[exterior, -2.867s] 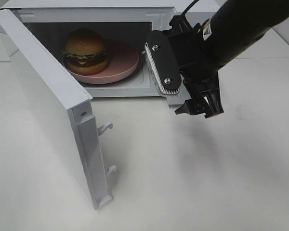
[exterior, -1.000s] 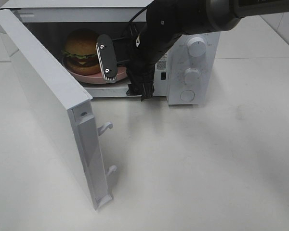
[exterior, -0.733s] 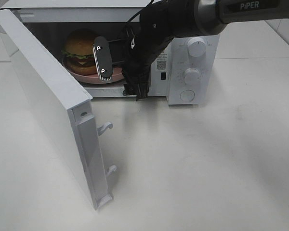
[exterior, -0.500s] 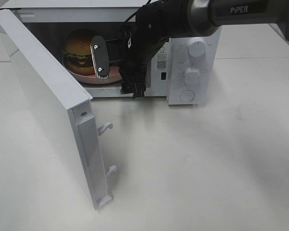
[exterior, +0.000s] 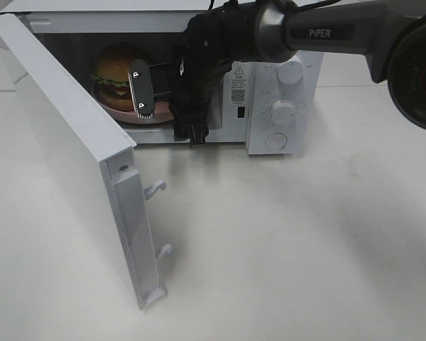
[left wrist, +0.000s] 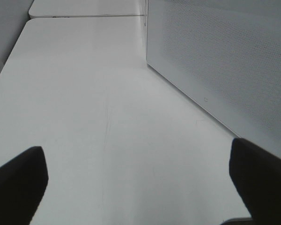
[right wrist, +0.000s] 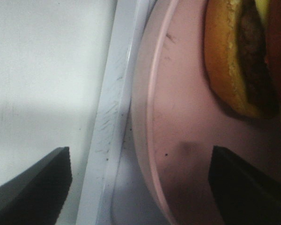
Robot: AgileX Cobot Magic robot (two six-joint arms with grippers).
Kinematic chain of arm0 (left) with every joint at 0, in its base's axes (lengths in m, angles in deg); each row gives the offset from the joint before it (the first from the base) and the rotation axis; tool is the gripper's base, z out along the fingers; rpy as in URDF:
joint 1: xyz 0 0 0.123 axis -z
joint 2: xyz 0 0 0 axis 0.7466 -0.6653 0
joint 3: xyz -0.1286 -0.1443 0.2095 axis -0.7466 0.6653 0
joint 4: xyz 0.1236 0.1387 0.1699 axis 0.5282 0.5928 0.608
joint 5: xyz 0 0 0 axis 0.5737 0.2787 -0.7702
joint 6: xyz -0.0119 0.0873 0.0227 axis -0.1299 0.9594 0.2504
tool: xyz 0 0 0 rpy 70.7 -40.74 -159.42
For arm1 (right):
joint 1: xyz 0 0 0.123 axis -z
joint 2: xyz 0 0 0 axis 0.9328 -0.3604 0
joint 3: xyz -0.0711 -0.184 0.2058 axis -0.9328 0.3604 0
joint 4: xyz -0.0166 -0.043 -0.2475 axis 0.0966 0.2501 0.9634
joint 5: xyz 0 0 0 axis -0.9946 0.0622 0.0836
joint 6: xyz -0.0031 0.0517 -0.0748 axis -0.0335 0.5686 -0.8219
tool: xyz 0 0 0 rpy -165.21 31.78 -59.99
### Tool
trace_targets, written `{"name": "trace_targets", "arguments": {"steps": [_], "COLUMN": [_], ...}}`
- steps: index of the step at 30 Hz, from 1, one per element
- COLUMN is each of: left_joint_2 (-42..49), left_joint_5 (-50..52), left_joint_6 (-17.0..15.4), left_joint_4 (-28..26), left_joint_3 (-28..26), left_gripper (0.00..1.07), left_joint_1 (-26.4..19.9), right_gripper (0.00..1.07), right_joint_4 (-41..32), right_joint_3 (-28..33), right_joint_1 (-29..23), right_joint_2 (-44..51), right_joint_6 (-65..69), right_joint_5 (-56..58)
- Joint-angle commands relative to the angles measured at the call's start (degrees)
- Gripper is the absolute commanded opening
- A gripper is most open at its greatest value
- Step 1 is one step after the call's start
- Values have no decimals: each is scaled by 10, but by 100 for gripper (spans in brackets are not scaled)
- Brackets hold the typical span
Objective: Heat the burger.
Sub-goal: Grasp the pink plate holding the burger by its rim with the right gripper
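From the high cam: burger sits on pink plate inside microwave, door swung wide; right gripper reaches into the cavity mouth w/ jaws spread, nothing held. Left wrist cam: left gripper wide open over bare table, beside the door's outer face (perforated). Right wrist cam: jaw tips straddle plate rim, burger just beyond, not touched

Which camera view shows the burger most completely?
The exterior high view: the burger sits on the pink plate inside the open microwave, partly behind the right end effector. The right wrist view shows only its lower edge, close up. The left wrist view shows none of it.
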Motion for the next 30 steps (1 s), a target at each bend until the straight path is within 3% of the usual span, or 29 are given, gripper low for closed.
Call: {"name": "trace_targets", "arguments": {"steps": [1,5,30], "left_joint_2": [8,8,8], "left_joint_5": [7,7,7], "left_joint_6": [-1,-1,-1], "left_joint_4": [-2,-2,-2], "left_joint_3": [-1,-1,-1], "left_gripper": [98,98,98], "left_joint_1": [-2,-2,-2], "right_gripper": [77,75,75], "right_joint_4": [-7,-7,4], "right_joint_3": [-18,-45,-72], "right_joint_1": [3,3,-11], "right_joint_2": [-11,-28,-60], "right_joint_6": [5,5,6], "right_joint_5": [11,24,22]}}
